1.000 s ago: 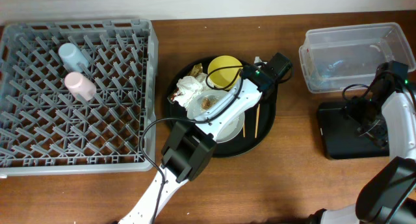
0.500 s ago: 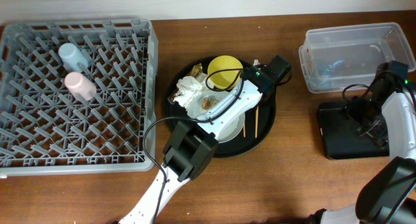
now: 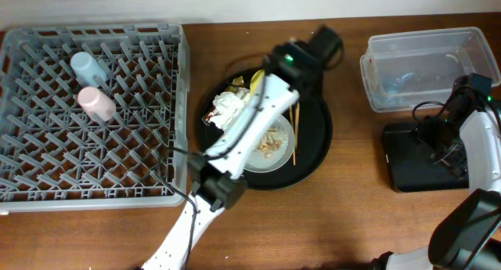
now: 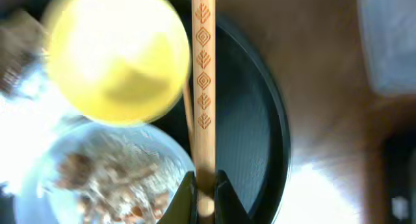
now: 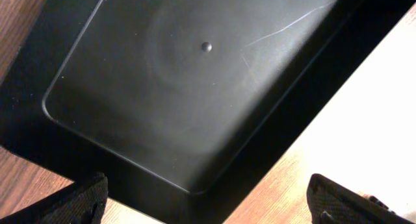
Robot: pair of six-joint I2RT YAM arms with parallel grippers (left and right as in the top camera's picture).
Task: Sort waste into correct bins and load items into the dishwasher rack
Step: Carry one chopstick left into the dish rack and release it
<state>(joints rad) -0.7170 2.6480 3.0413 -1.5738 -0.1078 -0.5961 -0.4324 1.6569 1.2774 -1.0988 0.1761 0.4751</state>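
My left gripper (image 4: 205, 197) is shut on a wooden chopstick (image 4: 204, 87) with a carved pattern and holds it above the big round black tray (image 4: 257, 126). In the overhead view that gripper (image 3: 317, 48) is at the tray's far edge. Below lie the yellow bowl (image 4: 117, 55), the pale plate (image 3: 275, 156) with food scraps (image 3: 271, 140), a crumpled napkin (image 3: 228, 109) and another chopstick (image 3: 295, 137). My right gripper (image 5: 214, 204) is open above the flat black tray (image 5: 195, 87). The clear tub (image 3: 427, 63) stands behind the flat tray.
The grey dishwasher rack (image 3: 156, 82) is at the left, with the light-blue cup (image 3: 86, 66) and pink cup (image 3: 98, 103) in it. The flat black tray (image 3: 415, 160) sits near the right edge. Bare wood lies between the round tray and the bins.
My left arm has risen and swung toward the far side of the round tray, carrying a chopstick. The plate with food scraps now shows. The right arm has not moved.
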